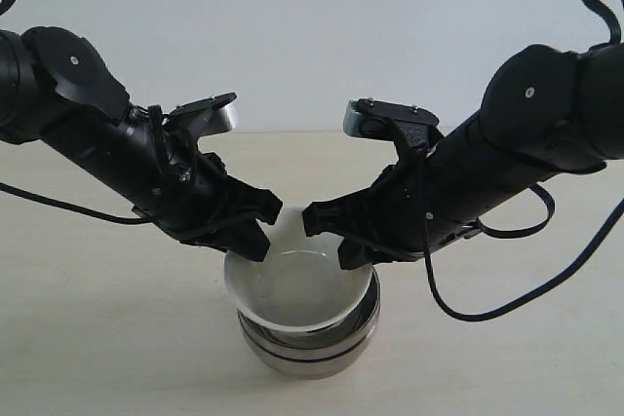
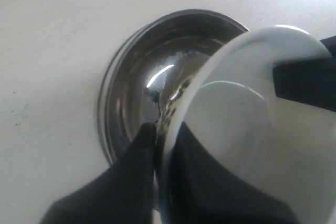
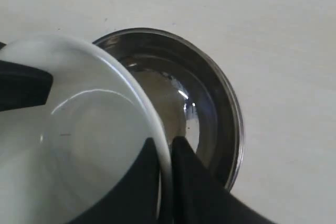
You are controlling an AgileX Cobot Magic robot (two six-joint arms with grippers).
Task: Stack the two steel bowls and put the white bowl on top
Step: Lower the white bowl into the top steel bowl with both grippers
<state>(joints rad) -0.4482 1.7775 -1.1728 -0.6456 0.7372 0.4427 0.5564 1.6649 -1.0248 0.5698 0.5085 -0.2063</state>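
Note:
Two steel bowls (image 1: 322,350) sit nested one in the other near the table's front, their shiny inside showing in the wrist views (image 2: 142,77) (image 3: 205,103). The white bowl (image 1: 297,289) is held just above and partly inside them, tilted. My left gripper (image 1: 255,229) is shut on the white bowl's left rim, one finger inside and one outside (image 2: 137,153). My right gripper (image 1: 331,236) is shut on its right rim in the same way (image 3: 189,163). The white bowl's foot is hidden.
The pale table (image 1: 97,319) spreads around the stack on all sides. Black cables (image 1: 507,309) loop from the right arm over the table. A plain light wall stands behind.

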